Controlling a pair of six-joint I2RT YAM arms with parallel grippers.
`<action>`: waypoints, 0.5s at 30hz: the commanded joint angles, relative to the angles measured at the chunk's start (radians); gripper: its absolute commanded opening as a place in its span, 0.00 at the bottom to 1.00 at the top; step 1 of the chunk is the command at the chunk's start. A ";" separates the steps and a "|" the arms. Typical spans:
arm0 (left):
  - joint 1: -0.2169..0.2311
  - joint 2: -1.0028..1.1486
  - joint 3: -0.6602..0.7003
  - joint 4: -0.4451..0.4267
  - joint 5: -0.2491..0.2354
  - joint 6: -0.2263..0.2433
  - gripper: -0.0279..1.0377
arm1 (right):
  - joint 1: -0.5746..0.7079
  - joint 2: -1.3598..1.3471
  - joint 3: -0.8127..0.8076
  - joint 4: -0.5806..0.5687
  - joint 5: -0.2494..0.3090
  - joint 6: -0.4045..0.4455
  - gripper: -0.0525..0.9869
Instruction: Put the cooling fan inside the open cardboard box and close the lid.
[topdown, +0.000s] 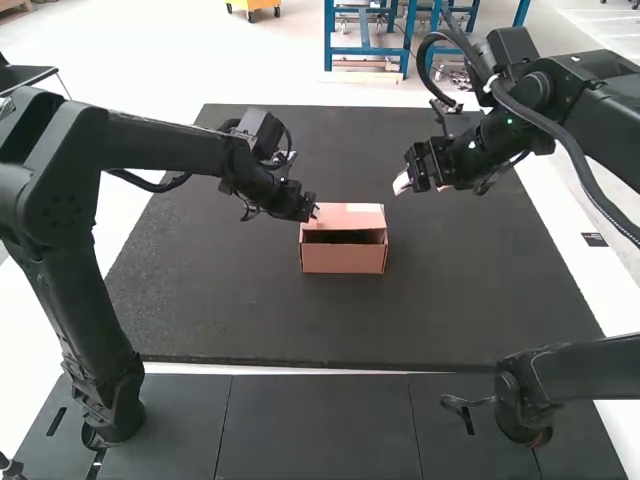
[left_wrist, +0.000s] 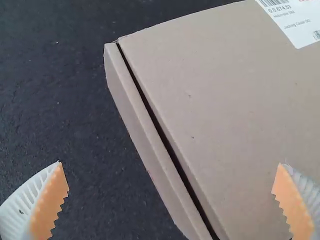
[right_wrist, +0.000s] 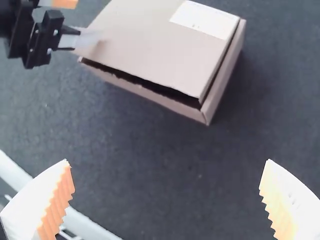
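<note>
Box (topdown: 343, 250) of brown cardboard sat in the middle of the black mat (topdown: 200, 290) on the white desk (topdown: 615, 300). Its lid (right_wrist: 150, 45) was lowered, with a dark gap left along the front edge. What lay inside was too dark to make out. The left claw (topdown: 308, 210) was at the lid's left corner, fingers spread, pinching nothing. The right claw (topdown: 400, 185) hung to the right of the box, apart from it, also spread and empty.

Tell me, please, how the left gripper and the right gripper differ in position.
The left gripper sits at the edge of the cardboard box; the right gripper hangs apart from it. The left gripper straddles the lid edge; the right gripper straddles bare mat. Both are open.
</note>
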 joint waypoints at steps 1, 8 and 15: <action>-0.006 -0.007 -0.026 0.025 0.010 0.000 0.93 | 0.002 -0.023 0.028 -0.007 -0.010 -0.010 0.86; -0.006 0.000 -0.093 0.132 0.007 -0.014 0.93 | 0.002 -0.031 0.028 -0.013 -0.010 -0.010 0.86; -0.006 0.033 -0.108 0.168 0.006 -0.016 0.93 | 0.002 -0.037 0.016 -0.015 -0.010 -0.009 0.86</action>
